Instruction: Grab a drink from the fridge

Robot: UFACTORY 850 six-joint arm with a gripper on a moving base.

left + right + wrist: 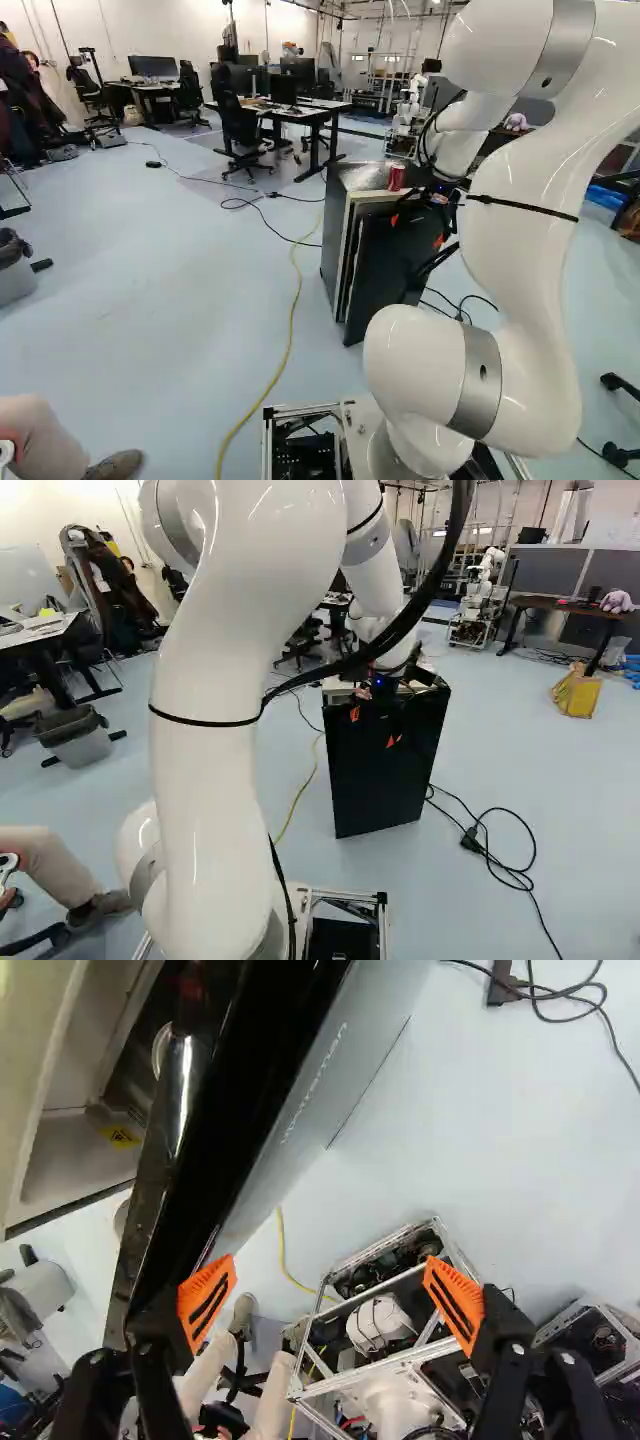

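Opening the fridge looked to be the step in hand. Just right of the middle stood the fridge [334,225], with its door [385,275] ajar on the near side and part of the inside showing through the gap. The next move probably called for getting a finger behind the door's free edge and swinging it wide, with care not to jolt what stood on top.

From left to right on the fridge top lay a clear plastic bag [366,177], then a red can [396,177] standing upright beside it. No drink could be made out for certain inside.

The hand [331,1295] was to the right of the can and a little nearer, by the upper part of the door. It was released, holding nothing: its orange pads [207,1302] stood wide apart, one close beside the door, though whether they touched I could not tell.
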